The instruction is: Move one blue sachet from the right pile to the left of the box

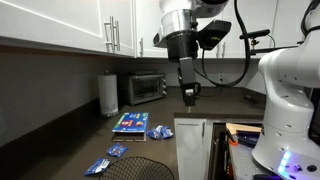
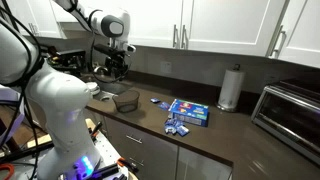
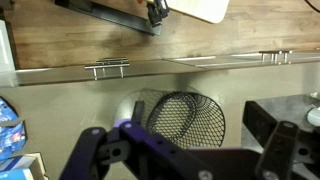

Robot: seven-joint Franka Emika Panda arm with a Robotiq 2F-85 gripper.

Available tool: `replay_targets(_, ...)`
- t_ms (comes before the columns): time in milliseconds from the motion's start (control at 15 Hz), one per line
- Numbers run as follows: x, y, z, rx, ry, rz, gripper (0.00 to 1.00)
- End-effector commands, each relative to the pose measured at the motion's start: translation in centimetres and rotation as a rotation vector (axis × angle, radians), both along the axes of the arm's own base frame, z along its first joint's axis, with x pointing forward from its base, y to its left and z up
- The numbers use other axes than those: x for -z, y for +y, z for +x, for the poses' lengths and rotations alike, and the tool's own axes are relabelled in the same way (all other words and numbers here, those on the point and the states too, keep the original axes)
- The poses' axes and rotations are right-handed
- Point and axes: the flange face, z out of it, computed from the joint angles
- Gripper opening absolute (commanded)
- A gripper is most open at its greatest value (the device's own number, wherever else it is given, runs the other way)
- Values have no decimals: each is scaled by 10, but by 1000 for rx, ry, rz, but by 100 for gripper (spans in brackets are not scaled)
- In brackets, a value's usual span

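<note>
The blue box (image 1: 130, 123) with colourful print lies flat on the dark counter; it also shows in an exterior view (image 2: 188, 112). The right pile of blue sachets (image 1: 160, 132) lies close beside the box, towards the counter's front edge (image 2: 178, 127). My gripper (image 1: 188, 96) hangs high above the counter, to the right of the box and the pile and well apart from both; it also shows in an exterior view (image 2: 120, 68). In the wrist view my gripper (image 3: 185, 138) is open and empty, with a blue sachet (image 3: 8, 122) at the left edge.
Loose blue sachets (image 1: 112, 154) lie between the box and a black mesh basket (image 1: 140, 168) (image 2: 125, 99) (image 3: 185, 118). A paper towel roll (image 1: 108, 95) and a silver toaster oven (image 1: 146, 88) stand at the back wall. Cabinets hang overhead.
</note>
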Motion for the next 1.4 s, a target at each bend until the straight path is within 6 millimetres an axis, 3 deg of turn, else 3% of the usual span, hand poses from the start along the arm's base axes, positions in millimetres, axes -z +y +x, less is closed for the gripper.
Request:
replay_targets(0,-1,0,0,0,1,0,100)
replay_targets(667,2,-4,4,-5,2,-9,100)
replay_targets(933,1,-47,28,27,-13,-16,100)
replay_targets(1333,9,-133,54,69,-18,46,100)
